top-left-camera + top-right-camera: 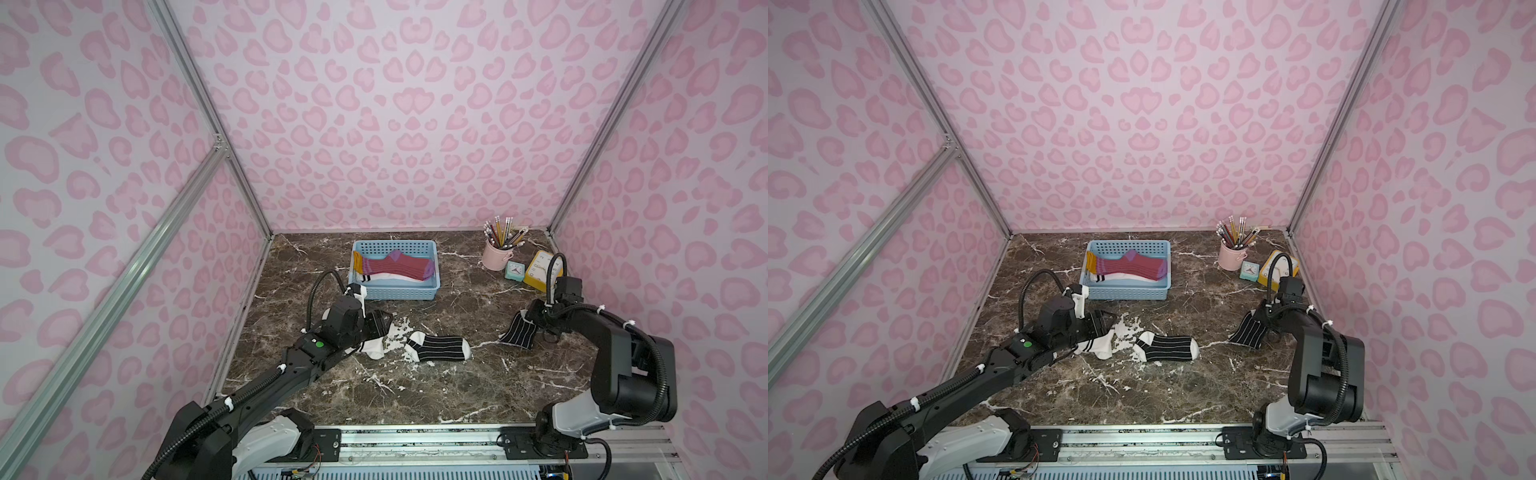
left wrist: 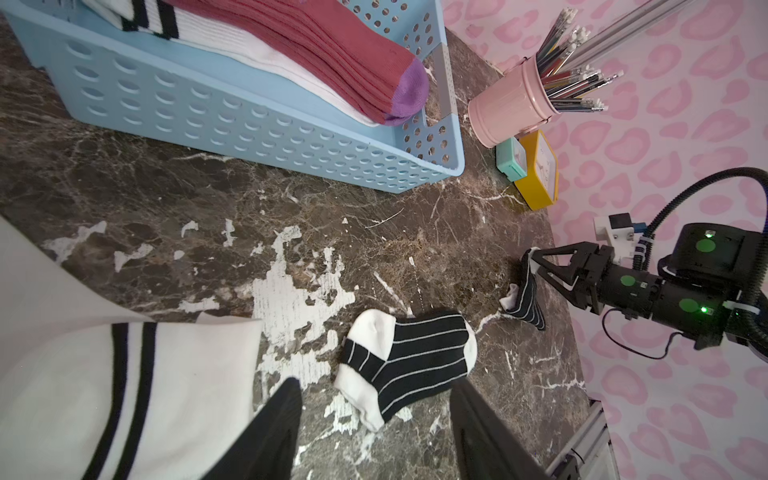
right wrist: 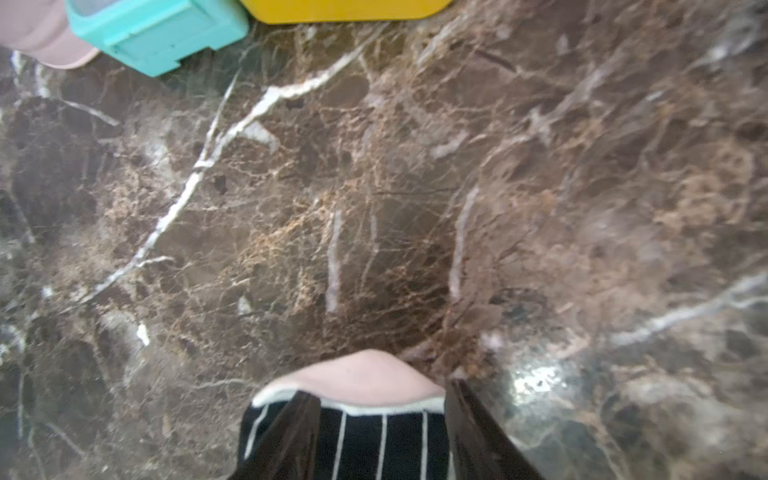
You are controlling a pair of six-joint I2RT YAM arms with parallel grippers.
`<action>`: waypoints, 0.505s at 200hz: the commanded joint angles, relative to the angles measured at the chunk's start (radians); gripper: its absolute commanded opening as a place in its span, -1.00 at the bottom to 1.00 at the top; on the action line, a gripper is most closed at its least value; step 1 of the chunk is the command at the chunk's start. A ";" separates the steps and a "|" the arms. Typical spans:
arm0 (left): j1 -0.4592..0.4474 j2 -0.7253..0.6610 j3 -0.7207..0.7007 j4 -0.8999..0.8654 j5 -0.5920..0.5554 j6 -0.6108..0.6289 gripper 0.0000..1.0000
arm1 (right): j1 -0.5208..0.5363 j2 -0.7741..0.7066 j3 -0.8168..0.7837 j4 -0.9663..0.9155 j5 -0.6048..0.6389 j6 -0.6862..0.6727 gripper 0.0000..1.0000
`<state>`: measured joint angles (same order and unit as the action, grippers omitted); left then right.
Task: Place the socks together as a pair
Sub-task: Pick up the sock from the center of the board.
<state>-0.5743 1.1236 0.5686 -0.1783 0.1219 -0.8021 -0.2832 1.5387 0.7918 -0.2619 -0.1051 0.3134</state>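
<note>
The right jaws were part open around a striped sock; mate lay crosswise on tabletop, leftward, nearer released left jaws.

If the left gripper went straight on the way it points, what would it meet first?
Probably the flat black striped sock, seen ahead between the left gripper's open fingers in its wrist view; depth is unclear.
</note>
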 commanded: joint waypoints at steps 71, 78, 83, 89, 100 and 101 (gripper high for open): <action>0.001 -0.016 0.004 0.026 0.003 -0.004 0.22 | 0.004 0.091 0.070 -0.015 0.005 0.006 -0.80; 0.001 -0.020 0.004 0.026 0.003 -0.010 0.22 | 0.004 0.075 0.066 -0.019 -0.003 0.011 -0.94; 0.000 -0.021 0.005 0.027 0.003 -0.012 0.22 | 0.004 0.061 0.062 -0.019 -0.011 0.018 -1.00; 0.001 -0.024 0.007 0.025 0.004 -0.014 0.22 | 0.005 0.041 0.053 -0.017 -0.027 0.025 -1.00; 0.000 -0.028 0.014 0.021 0.001 -0.018 0.22 | 0.009 -0.004 0.036 -0.019 -0.071 0.041 -1.00; 0.000 -0.028 0.014 0.021 0.000 -0.019 0.22 | 0.010 -0.008 0.036 -0.020 -0.074 0.042 -1.00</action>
<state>-0.5743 1.1053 0.5678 -0.1787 0.1230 -0.8059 -0.2813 1.6005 0.8448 -0.2745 -0.1070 0.3248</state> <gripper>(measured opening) 0.609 0.068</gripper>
